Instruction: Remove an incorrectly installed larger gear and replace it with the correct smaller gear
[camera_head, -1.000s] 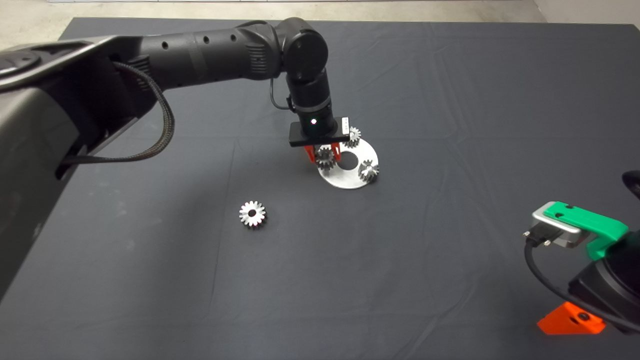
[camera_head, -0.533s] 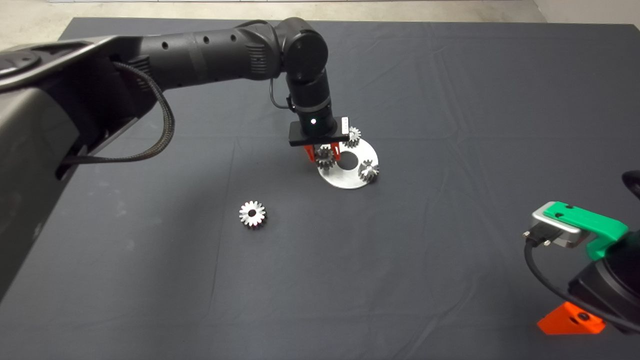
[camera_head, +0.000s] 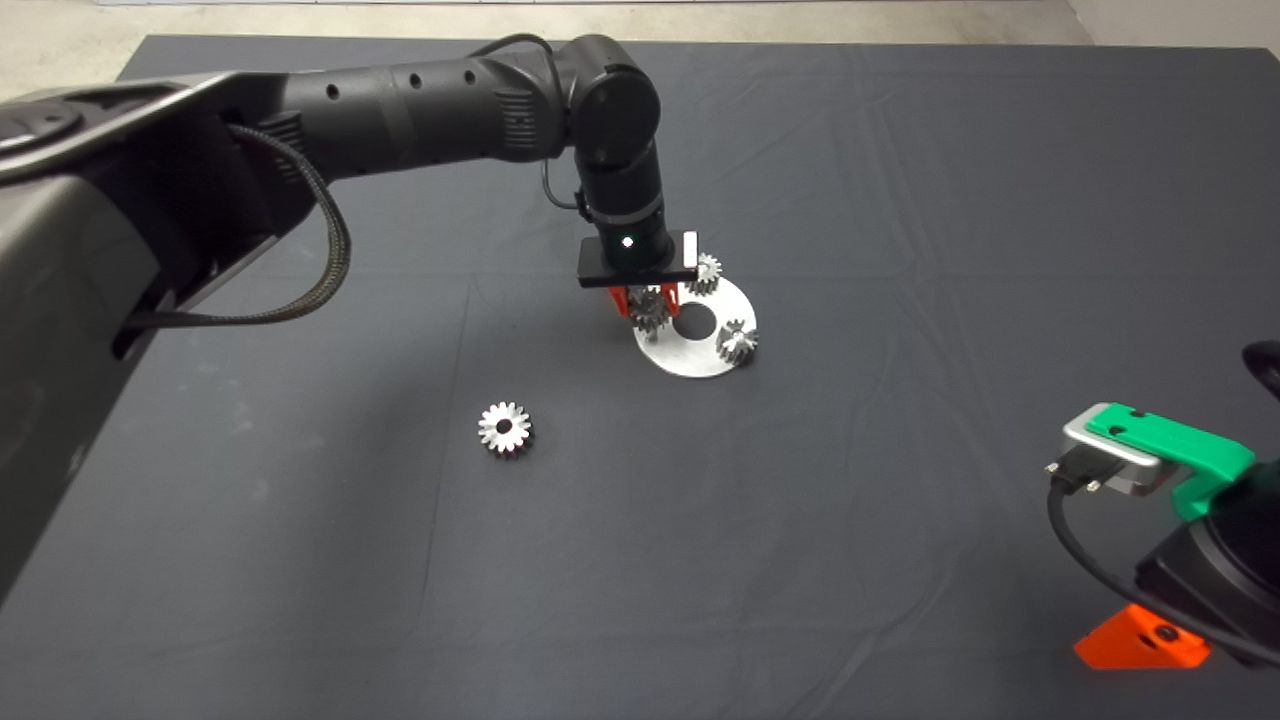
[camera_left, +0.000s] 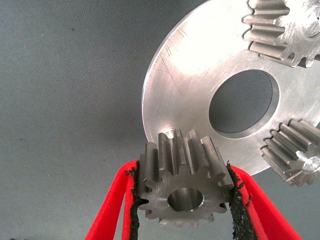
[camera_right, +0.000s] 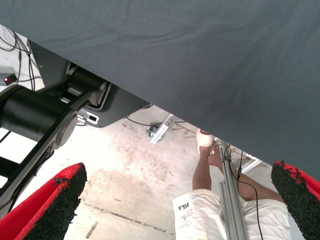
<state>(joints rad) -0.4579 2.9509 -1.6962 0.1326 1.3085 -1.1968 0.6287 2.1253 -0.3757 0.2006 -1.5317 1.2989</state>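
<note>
The larger gear (camera_head: 505, 428) lies flat on the mat, to the front left of the round steel plate (camera_head: 690, 358). My left gripper (camera_head: 648, 300) is shut on the smaller gear (camera_left: 184, 186) and holds it over the plate's left rim. In the left wrist view the gear is just above and beside a short peg (camera_left: 170, 133) on the plate (camera_left: 190, 85). Two matching small gears (camera_head: 707, 272) (camera_head: 738, 341) sit on the plate. My right gripper (camera_head: 1140, 640) is parked at the lower right, open and empty.
The plate has a large round centre hole (camera_head: 694, 320). The right wrist view looks past the mat's edge to the floor, where a person's legs (camera_right: 210, 200) and the robot's base (camera_right: 45, 115) show.
My left gripper has shifted slightly up and away with the smaller gear still in it. The larger gear and the right arm have not moved.
</note>
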